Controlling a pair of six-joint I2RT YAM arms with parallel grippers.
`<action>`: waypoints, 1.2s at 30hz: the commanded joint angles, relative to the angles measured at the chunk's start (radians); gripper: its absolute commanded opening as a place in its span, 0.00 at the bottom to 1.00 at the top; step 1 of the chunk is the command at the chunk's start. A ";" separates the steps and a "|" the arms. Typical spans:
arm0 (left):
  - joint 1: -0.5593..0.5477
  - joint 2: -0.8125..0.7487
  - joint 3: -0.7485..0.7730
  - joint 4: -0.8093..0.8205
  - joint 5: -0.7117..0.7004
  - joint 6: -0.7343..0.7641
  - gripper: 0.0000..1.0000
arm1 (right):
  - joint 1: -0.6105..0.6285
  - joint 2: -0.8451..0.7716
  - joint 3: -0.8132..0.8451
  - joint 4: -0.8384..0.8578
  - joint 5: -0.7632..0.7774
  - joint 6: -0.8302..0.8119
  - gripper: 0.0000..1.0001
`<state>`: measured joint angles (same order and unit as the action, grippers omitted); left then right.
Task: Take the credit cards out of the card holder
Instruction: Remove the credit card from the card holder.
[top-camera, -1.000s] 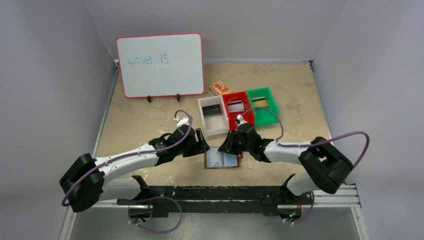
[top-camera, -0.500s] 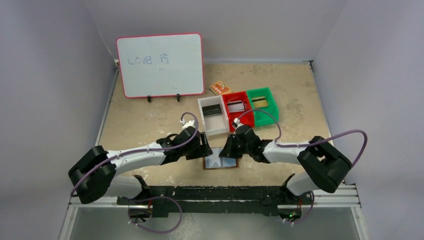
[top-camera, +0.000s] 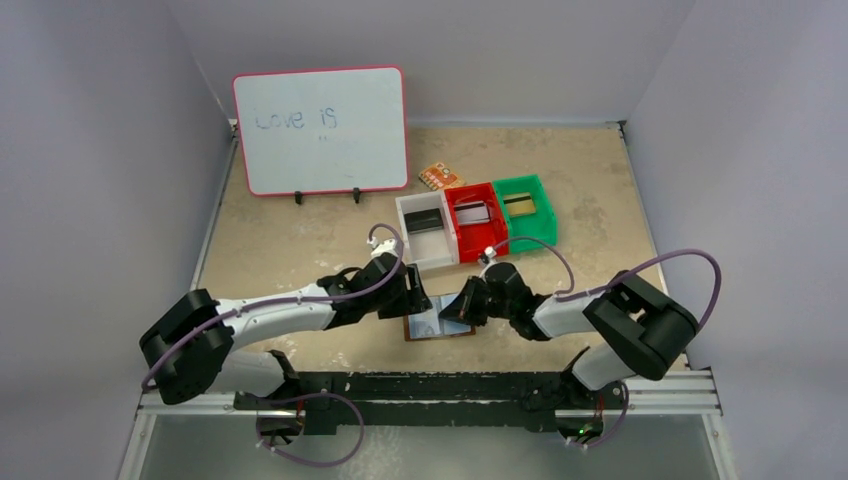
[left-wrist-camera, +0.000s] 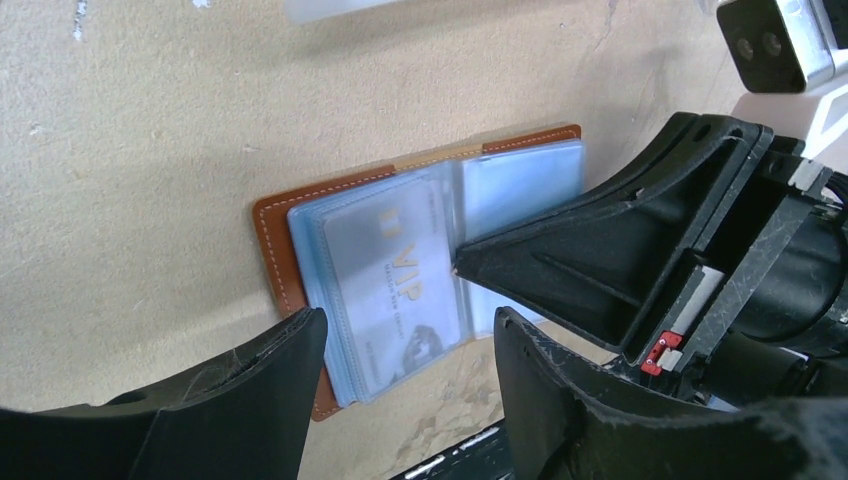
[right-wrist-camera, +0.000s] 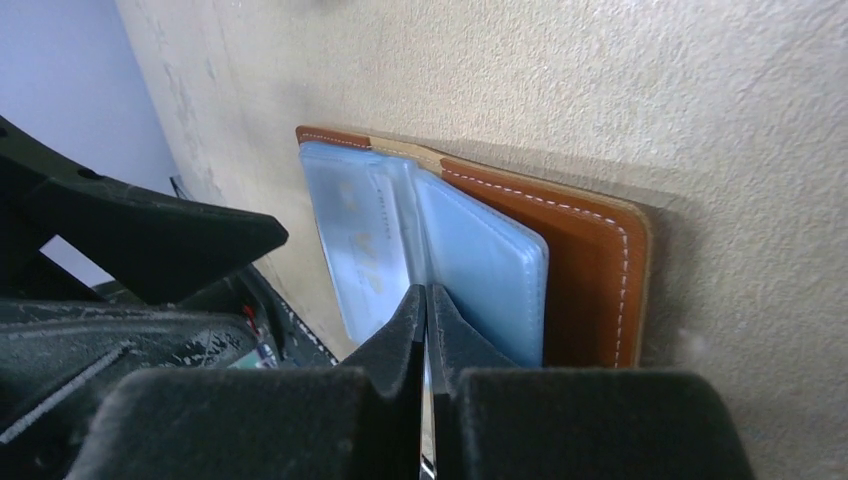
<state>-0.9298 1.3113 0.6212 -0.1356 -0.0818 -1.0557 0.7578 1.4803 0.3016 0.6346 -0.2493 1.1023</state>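
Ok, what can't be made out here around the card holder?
Right wrist: whether the shut right claw pinches a pocket sheet or only presses on it; its fingers hide the contact.
Left wrist: the half of the card holder that lies behind the right claw.
Top external: what the red bin holds, too small.

whiteboard reads "love is"; credit card in the card holder says "vip".
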 joint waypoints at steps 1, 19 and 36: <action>-0.015 0.015 0.048 0.041 0.003 0.002 0.61 | -0.015 0.061 -0.017 -0.112 0.050 0.015 0.00; -0.032 -0.133 0.130 -0.400 -0.521 -0.088 0.65 | 0.109 -0.289 0.198 -0.362 0.263 -0.484 0.51; 0.176 -0.236 0.079 -0.434 -0.413 -0.014 0.66 | 0.351 0.134 0.572 -0.864 0.623 -0.343 0.74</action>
<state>-0.7593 1.0924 0.7204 -0.5713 -0.5152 -1.0931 1.0821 1.5589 0.8028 -0.0822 0.2653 0.7151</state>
